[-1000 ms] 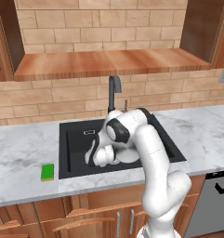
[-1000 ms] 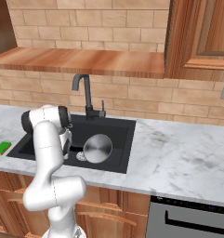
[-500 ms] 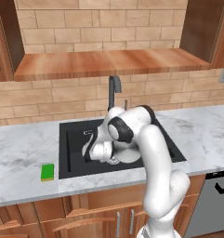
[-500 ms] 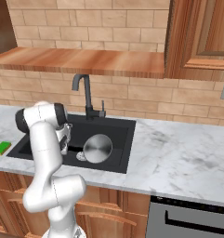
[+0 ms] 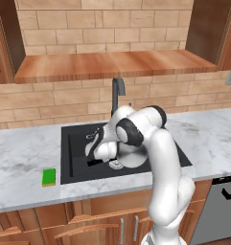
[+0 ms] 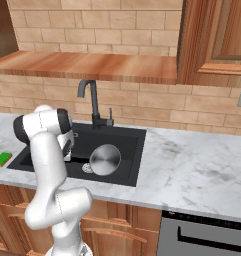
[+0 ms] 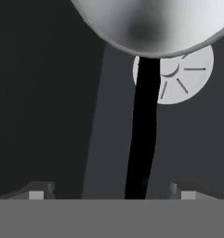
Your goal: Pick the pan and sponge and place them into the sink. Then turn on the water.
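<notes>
Two fingers (image 7: 36,191) stand spread either side of the black handle (image 7: 143,135) of the pan (image 6: 105,159), lying in the sink (image 5: 74,143) just ahead of them; rigid, probably slippery metal, best held by that handle.

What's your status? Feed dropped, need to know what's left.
Gripper open, lifted, handle below its tips. Pan in basin by drain. Sponge on counter, not yet picked. Nothing blocking it.
</notes>
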Robot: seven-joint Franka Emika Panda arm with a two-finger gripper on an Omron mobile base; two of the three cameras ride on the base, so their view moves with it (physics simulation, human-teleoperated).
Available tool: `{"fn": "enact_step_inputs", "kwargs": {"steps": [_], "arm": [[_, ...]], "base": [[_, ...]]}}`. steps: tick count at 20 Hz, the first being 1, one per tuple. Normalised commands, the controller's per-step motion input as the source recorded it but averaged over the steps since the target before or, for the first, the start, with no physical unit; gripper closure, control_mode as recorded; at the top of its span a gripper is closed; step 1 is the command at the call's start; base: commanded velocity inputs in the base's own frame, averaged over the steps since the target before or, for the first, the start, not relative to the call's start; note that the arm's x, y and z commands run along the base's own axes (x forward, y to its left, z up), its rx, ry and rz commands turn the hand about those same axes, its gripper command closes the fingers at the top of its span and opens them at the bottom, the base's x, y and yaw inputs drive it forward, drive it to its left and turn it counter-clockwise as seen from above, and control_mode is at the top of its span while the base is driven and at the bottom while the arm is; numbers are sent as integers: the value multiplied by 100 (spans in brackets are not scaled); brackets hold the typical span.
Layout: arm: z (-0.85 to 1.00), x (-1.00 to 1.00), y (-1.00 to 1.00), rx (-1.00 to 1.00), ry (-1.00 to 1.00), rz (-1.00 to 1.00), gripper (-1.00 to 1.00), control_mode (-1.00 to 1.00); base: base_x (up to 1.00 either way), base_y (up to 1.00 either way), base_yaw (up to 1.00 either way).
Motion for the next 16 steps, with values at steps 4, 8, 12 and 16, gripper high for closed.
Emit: {"fn": "enact_step_inputs", "kwargs": {"steps": [4,8,12,16], "arm": [[50,-15,29,-5,0,17,-100,-100],[49,-18,25,-12,0,21,-100,-100],[46,-25,21,-21,0,25,-100,-100],[45,-38,16,-22,0,23,-100,-100]], "base": [[0,0,0],[0,0,0],[0,0,0],[0,0,0]]}}
